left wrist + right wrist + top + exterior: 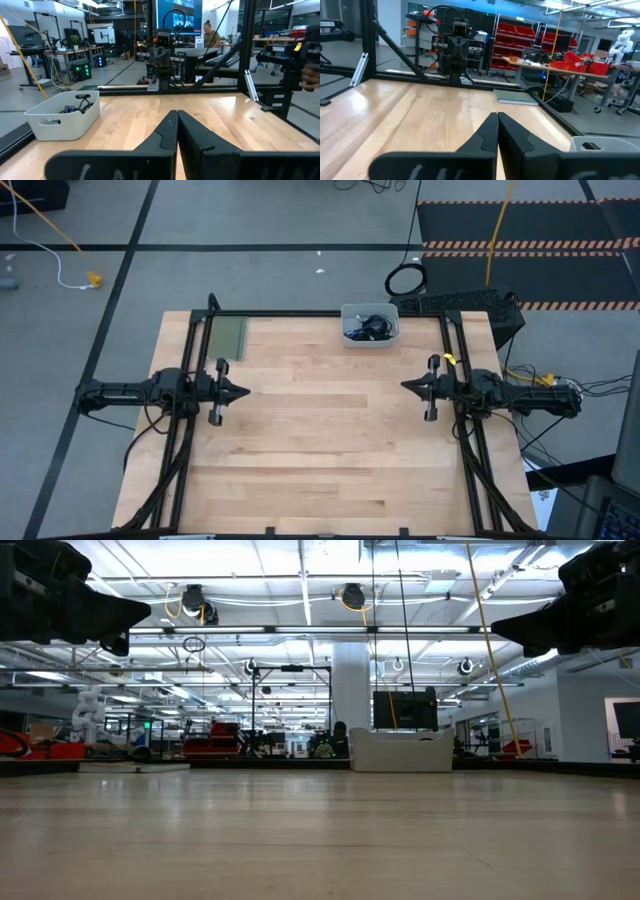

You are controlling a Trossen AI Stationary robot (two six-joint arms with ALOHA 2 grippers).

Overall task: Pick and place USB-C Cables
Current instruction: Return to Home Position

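The USB-C cables lie as a dark tangle inside a white bin at the table's far edge, also seen as cables in the left wrist view. I cannot tell them apart by colour here. My left gripper hovers shut over the table's left side, pointing right. My right gripper hovers shut over the right side, pointing left. Both are well short of the bin and touch nothing. In the wrist views the shut fingertips show as my left gripper and my right gripper.
A flat green mat lies at the table's far left corner. A black ring-shaped cable loop lies on the floor beyond the table. The black frame rails run along both sides. Bare wooden tabletop spreads between the arms.
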